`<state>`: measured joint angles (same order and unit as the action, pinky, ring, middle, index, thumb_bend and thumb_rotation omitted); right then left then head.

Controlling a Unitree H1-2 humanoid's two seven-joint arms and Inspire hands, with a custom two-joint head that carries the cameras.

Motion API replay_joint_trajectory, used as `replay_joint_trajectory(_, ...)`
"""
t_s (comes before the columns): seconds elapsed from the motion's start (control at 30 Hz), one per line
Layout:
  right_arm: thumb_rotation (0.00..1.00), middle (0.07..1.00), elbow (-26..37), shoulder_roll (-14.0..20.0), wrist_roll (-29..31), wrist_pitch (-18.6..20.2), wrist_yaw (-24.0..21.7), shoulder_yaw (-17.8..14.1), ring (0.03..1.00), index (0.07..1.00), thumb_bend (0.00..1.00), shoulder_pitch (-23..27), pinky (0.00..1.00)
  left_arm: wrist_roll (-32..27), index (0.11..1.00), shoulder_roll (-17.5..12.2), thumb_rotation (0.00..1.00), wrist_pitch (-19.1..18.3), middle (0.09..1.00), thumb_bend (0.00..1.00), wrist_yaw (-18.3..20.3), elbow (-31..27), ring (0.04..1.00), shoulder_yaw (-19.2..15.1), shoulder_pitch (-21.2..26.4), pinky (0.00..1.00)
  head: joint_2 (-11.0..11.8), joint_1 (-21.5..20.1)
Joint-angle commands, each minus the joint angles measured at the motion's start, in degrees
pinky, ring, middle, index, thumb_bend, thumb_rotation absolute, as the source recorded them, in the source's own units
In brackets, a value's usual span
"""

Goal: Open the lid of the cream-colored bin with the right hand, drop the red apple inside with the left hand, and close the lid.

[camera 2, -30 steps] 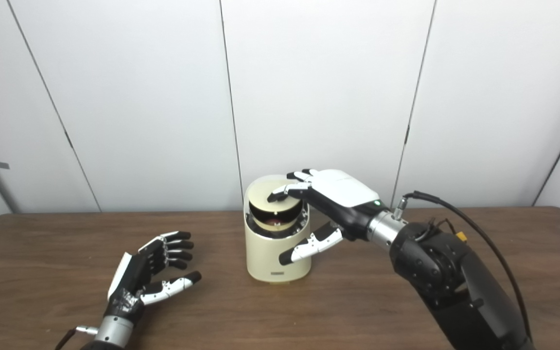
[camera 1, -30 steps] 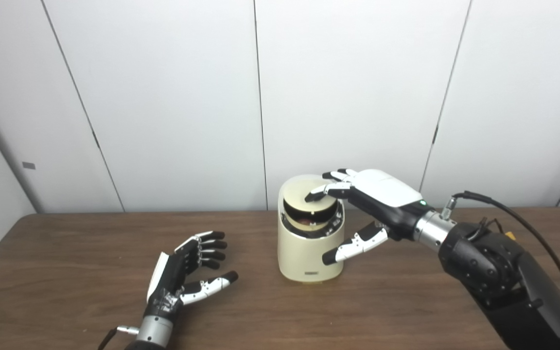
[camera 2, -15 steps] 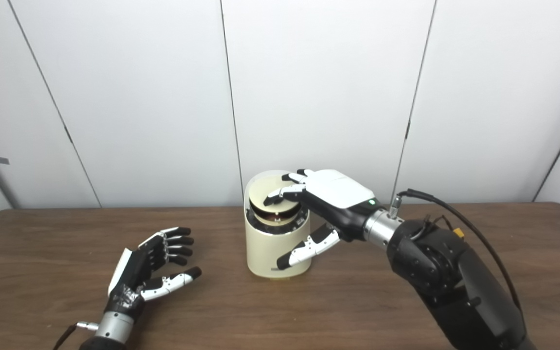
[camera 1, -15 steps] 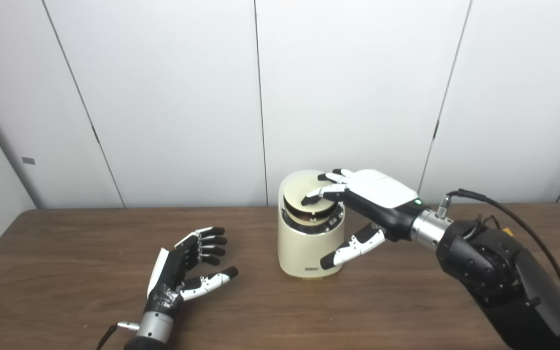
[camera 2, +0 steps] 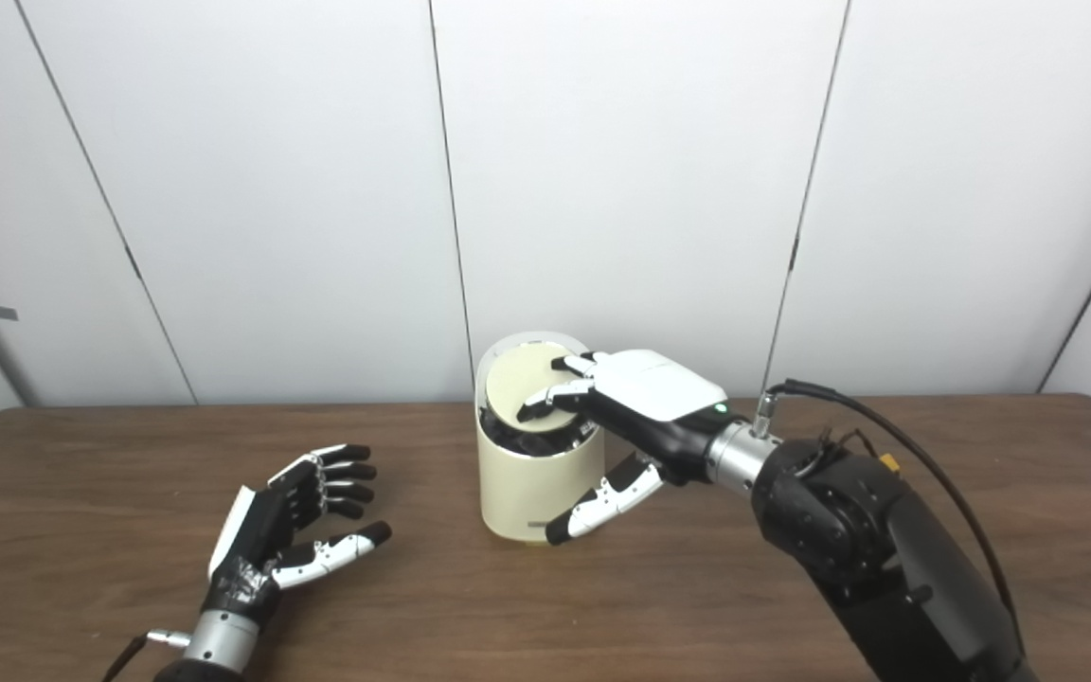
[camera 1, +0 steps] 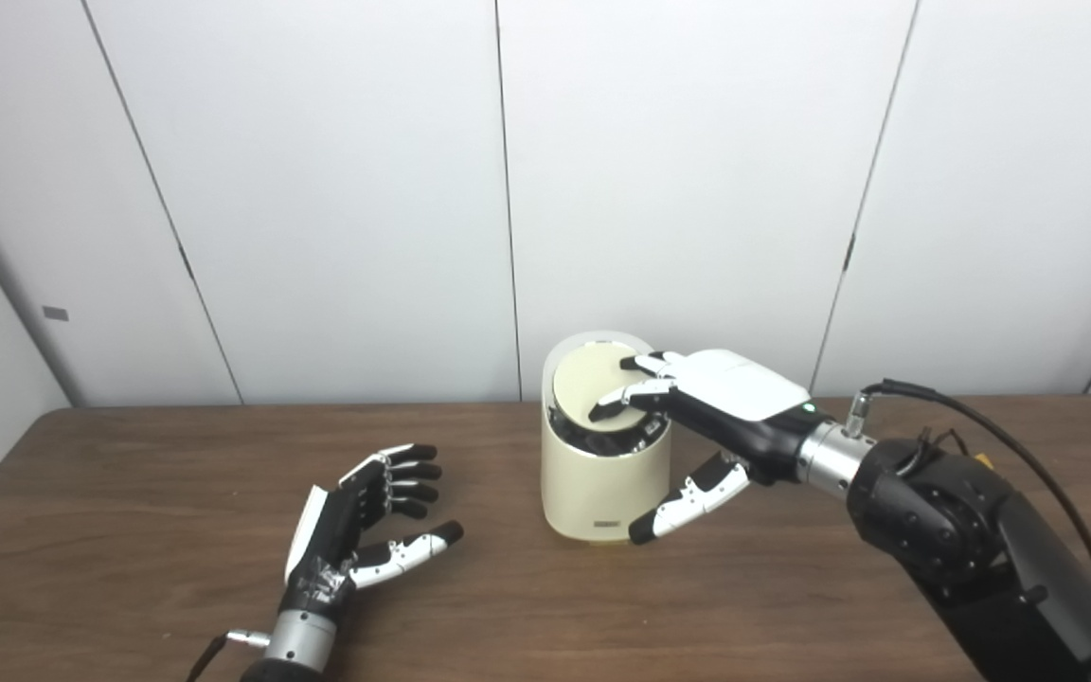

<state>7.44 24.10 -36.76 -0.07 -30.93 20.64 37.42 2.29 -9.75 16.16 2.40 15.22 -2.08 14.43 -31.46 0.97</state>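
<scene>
A humanoid robot's right hand [camera 1: 711, 403] presses its fingertips [camera 1: 614, 405] onto the round lid [camera 1: 593, 385] of a cream-colored bin [camera 1: 602, 474] standing near the middle of a brown wooden table [camera 1: 129, 474]. The lid sits down in the bin's glossy dark rim, with no gap showing beneath its front edge, so the closing step looks finished. The risk from here is a lid that springs up; a hard sideways shove could also slide or tip the light bin, since nothing braces it. The right hand grips nothing: its fingers reach flat over the rim and rest on the lid, while the thumb [camera 1: 692, 497] hangs apart in front of the bin's wall, whether touching it is hard to tell. The left hand [camera 1: 356, 530] lies well apart to the left, low over the table, palm turned inward, fingers spread and empty. The red apple is not visible in either view; it is presumably inside the bin, under the lid.
</scene>
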Motion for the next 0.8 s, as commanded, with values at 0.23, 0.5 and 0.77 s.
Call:
replay_joint_trajectory(0.23,0.62,0.807,-0.89,1.94,-3.78,-1.37,-3.20,3.01,0.985,0.809,0.74,1.92,0.99,-0.27,0.747,0.42,0.06,-0.15,0.701,0.72,-0.27,-0.62,0.648,-0.05,-2.24,0.60,-0.13,0.17)
replay_joint_trajectory(0.5,0.62,0.793,-0.44,2.56,-3.02,-0.73,-4.07,4.10,0.966,0.795,0.75,2.16,0.98,-0.28,0.745,0.41,0.05,-0.15,0.693,0.72,-0.22,-0.70,0.635,-0.07,-2.24,0.58,-0.25,0.29)
replay_joint_trajectory(0.77,0.53,0.780,1.90,0.17,5.20,0.93,0.49,-3.18,0.958,0.790,0.70,1.23,1.00,-0.18,0.747,0.27,0.07,-0.62,0.696,0.72,-0.05,-1.28,0.637,-0.04,-2.33,0.59,-0.23,0.13)
